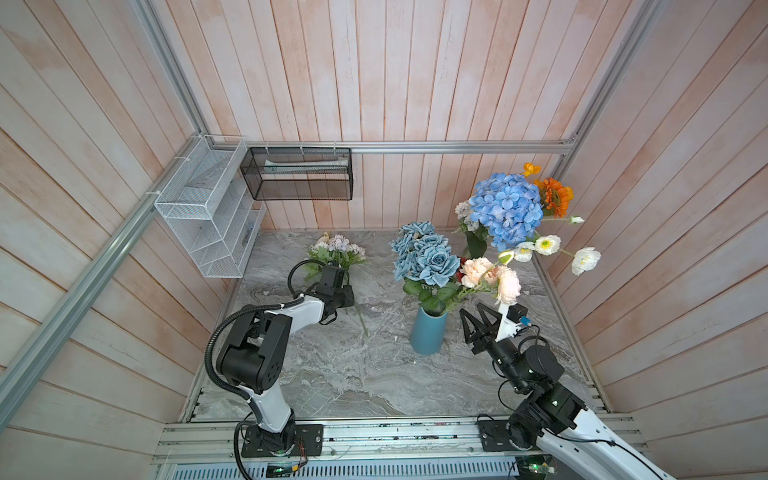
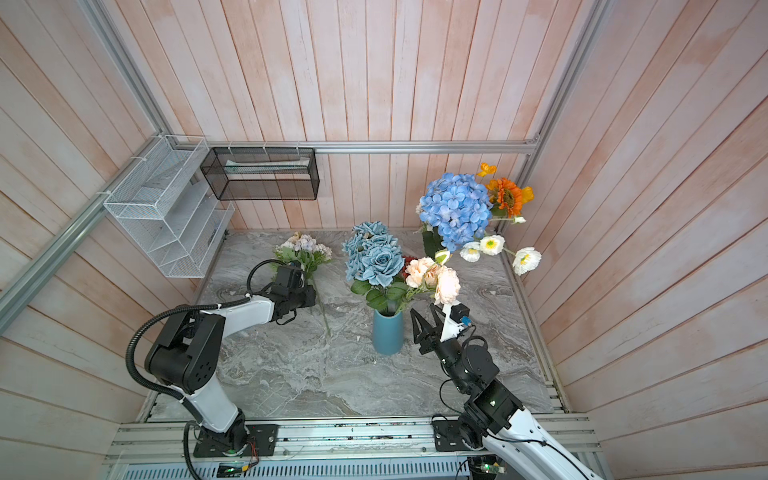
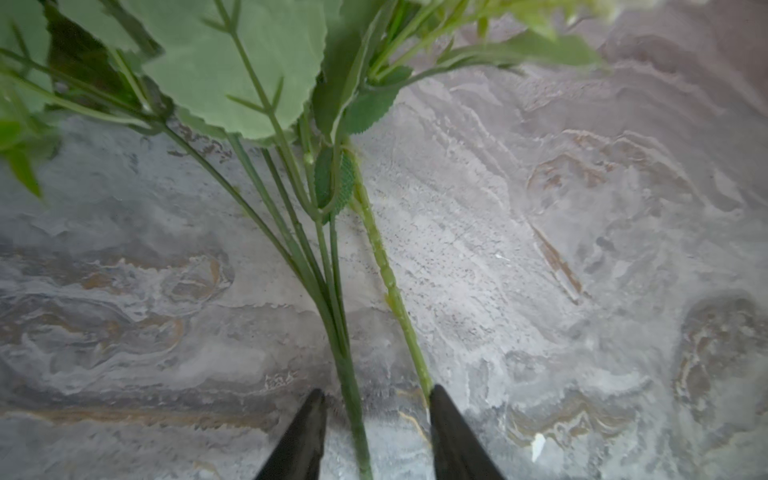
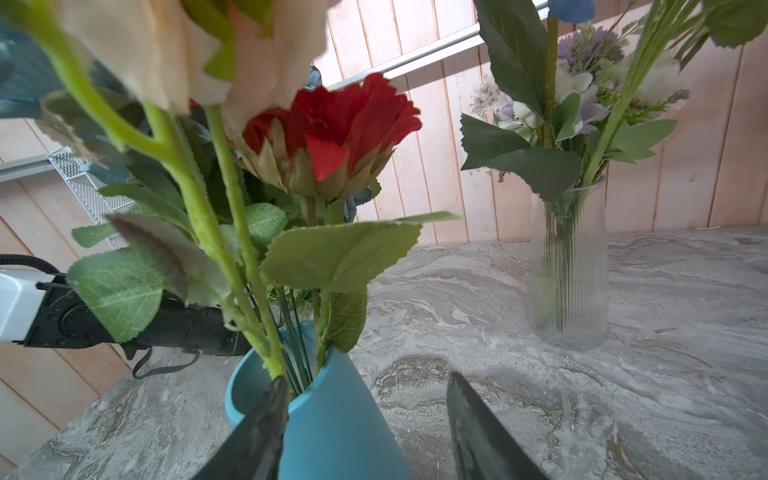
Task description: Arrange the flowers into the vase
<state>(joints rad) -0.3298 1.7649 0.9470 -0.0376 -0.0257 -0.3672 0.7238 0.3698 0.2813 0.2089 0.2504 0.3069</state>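
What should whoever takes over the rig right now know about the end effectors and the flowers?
Left end effector: open, jaws straddling the stems of the lilac bunch, which lies on the table; not gripped yet.
Right end effector: open, empty, beside the rim of the blue vase.
Done: dusty blue roses, peach blooms and red bloom in the blue vase; blue hydrangea, orange flowers and white flowers in the clear glass vase.
Left: grip the lilac bunch, lift it, stand it in a vase.

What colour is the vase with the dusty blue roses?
The vase is teal blue, clearest in a top view.
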